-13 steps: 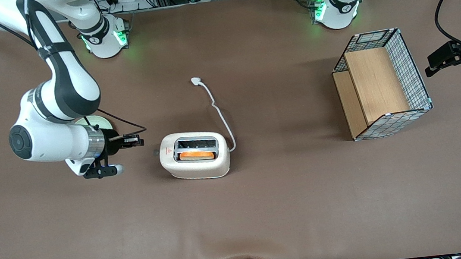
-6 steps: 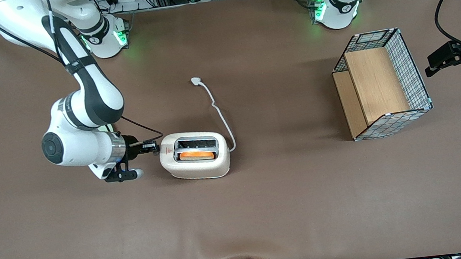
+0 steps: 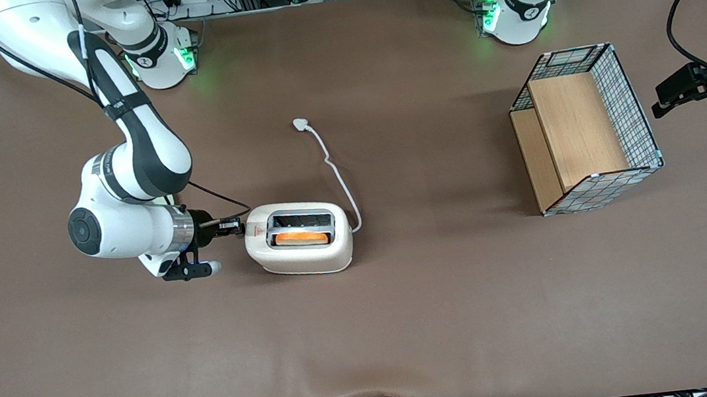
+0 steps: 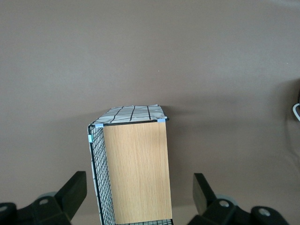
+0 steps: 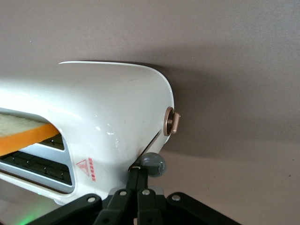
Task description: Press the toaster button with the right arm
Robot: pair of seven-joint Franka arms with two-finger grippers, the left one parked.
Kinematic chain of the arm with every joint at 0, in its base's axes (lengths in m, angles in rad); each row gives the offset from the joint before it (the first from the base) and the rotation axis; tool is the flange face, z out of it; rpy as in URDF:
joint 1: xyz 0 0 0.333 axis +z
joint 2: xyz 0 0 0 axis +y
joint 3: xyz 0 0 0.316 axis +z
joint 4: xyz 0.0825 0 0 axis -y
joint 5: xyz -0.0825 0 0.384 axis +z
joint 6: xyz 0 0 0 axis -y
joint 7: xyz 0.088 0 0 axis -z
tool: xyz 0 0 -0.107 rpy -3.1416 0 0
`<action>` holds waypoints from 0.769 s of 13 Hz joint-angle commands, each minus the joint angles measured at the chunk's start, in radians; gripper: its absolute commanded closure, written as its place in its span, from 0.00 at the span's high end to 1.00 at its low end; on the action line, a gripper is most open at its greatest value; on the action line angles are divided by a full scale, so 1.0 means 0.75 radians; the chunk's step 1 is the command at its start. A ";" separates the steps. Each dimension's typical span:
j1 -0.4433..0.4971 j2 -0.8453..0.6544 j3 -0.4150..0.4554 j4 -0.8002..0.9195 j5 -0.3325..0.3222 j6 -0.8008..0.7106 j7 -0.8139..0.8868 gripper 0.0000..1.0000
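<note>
The cream-white toaster stands mid-table with an orange-edged slice in the slot nearer the front camera; it fills the right wrist view, red triangle sticker showing. The white right arm reaches in pointing steeply down from the working arm's end. Its black gripper is shut and empty, its tips touching the toaster's end wall. In the right wrist view the shut gripper presses against the small round grey toaster button. A brass-coloured dial sits on the same end wall. In the front view the button is hidden by the gripper.
The toaster's thin white cord runs away from the front camera to its plug. A wire basket with a wooden shelf lies toward the parked arm's end of the table and also shows in the left wrist view.
The right arm has swung toward the toaster and brought its shut gripper up to the toaster's end wall. In the last half second it has barely moved.
</note>
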 commanded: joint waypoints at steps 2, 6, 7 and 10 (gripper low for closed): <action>-0.015 0.042 0.003 0.000 0.030 0.033 -0.044 0.00; -0.038 0.079 0.003 -0.002 0.121 0.049 -0.083 0.00; -0.052 0.089 0.003 -0.002 0.160 0.049 -0.097 0.00; -0.081 0.112 0.003 -0.004 0.214 0.047 -0.165 0.00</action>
